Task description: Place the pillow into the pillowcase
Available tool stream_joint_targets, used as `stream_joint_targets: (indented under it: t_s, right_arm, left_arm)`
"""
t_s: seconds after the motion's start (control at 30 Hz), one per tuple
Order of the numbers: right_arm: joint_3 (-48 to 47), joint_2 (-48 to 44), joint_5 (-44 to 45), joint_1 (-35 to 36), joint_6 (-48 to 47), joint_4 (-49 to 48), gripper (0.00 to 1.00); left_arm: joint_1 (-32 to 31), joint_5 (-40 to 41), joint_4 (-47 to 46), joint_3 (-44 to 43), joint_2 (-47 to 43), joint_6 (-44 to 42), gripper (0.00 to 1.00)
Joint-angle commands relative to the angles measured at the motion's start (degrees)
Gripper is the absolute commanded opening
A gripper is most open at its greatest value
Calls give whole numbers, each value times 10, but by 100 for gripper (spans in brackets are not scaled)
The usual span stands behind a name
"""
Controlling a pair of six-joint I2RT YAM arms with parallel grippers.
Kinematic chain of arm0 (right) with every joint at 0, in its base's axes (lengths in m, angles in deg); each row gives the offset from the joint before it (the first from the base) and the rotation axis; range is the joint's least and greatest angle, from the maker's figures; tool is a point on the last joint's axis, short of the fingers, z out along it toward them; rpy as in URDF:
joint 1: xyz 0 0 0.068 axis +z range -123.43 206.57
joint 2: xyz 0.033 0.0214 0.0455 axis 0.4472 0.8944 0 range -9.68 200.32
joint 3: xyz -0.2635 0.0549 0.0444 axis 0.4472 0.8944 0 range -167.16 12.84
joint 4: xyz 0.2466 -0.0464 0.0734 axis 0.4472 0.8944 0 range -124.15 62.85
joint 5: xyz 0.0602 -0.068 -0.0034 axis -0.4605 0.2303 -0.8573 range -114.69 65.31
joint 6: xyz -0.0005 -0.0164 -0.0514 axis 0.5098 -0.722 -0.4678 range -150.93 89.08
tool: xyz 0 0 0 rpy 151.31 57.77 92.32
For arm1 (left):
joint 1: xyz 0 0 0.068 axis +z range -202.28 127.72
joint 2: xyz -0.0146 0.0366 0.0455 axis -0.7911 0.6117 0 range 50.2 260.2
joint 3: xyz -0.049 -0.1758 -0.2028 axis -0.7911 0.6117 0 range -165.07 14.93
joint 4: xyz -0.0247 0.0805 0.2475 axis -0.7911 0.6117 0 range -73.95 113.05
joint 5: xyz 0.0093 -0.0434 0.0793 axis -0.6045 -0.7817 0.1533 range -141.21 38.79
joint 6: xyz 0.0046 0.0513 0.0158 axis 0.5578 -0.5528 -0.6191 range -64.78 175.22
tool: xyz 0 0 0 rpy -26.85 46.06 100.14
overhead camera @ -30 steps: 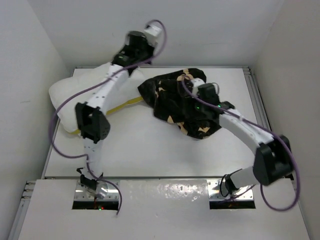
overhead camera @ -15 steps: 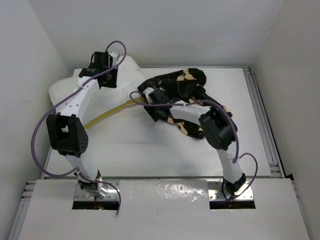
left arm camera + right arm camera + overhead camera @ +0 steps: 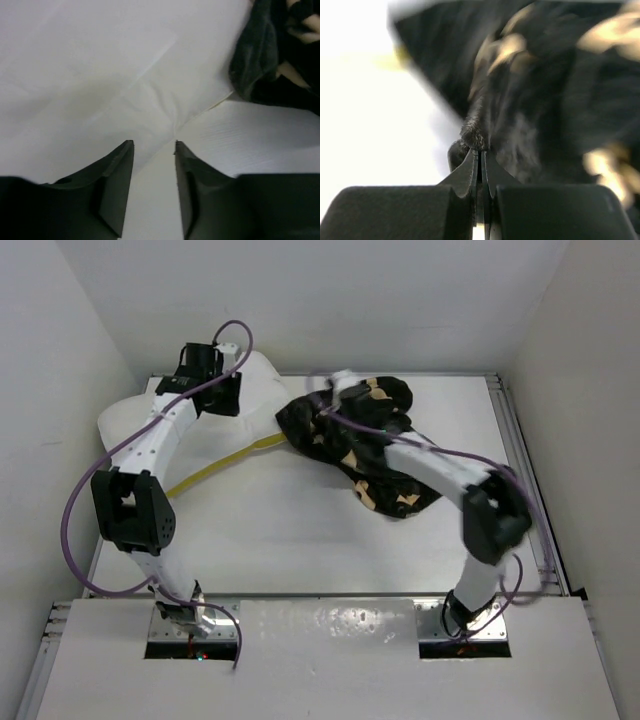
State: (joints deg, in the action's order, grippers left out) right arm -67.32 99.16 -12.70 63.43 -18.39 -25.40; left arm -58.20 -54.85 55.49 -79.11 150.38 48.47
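Observation:
The white pillow (image 3: pixel 135 425) lies at the table's back left, its yellow band (image 3: pixel 215 468) running along the near edge. My left gripper (image 3: pixel 222 398) rests over the pillow's far part. In the left wrist view it (image 3: pixel 153 145) stands open, with a white pillow (image 3: pixel 100 75) corner just beyond the fingertips and nothing pinched. The black flower-printed pillowcase (image 3: pixel 375 445) lies crumpled at the back centre. My right gripper (image 3: pixel 330 400) is over its left part. The right wrist view shows that gripper (image 3: pixel 481 150) shut on a fold of the pillowcase (image 3: pixel 540 100).
White walls close in the table (image 3: pixel 300 530) at the back and on both sides. A metal rail (image 3: pixel 530 500) runs along the right edge. Both arm bases (image 3: pixel 190 625) sit at the near edge, with purple cables looping from the arms.
My right arm has swung to the pillowcase's left part and its gripper has closed on the fabric. The left gripper has moved left along the pillow and opened.

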Motion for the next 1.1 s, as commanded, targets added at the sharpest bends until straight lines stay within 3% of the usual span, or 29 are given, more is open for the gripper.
stream_joint_targets:
  t_s: [0.0, 0.17, 0.3, 0.37, 0.4, 0.63, 0.8, 0.93, 1.0, 1.03, 1.07]
  right_arm:
    - [80, -188, -1, -110, 147, -111, 0]
    - [275, -366, 82, -295, 243, -92, 0]
    - [371, -421, 108, -411, 337, -31, 0]
    - [412, -434, 98, -462, 361, -25, 0]
    - [424, -443, 80, -476, 363, -25, 0]
    - [454, -467, 3, -561, 317, -13, 0]
    - [447, -492, -28, -589, 256, 10, 0]
    - [433, -523, -37, -617, 222, 28, 0]
    - [425, -529, -66, -637, 215, 31, 0]
    - [414, -531, -78, -644, 209, 32, 0]
    - [406, -533, -87, -651, 208, 35, 0]
  left_arm:
    - [-23, -58, -22, -6, -3, -34, 38]
    - [-113, -70, -42, 25, 50, -79, 62]
    - [-155, -80, -79, 18, 140, -57, 79]
    - [-164, -74, -114, 3, 169, -24, 89]
    - [-165, -76, -126, -6, 194, -13, 100]
    - [-197, -91, -251, -71, 260, 47, 100]
    - [-203, -125, -237, -151, 351, 107, 100]
    - [-218, -135, -240, -161, 377, 96, 100]
    - [-224, -121, -226, -169, 392, 88, 84]
    - [-224, -118, -216, -174, 398, 87, 68]
    - [-224, -122, -206, -181, 407, 88, 31]
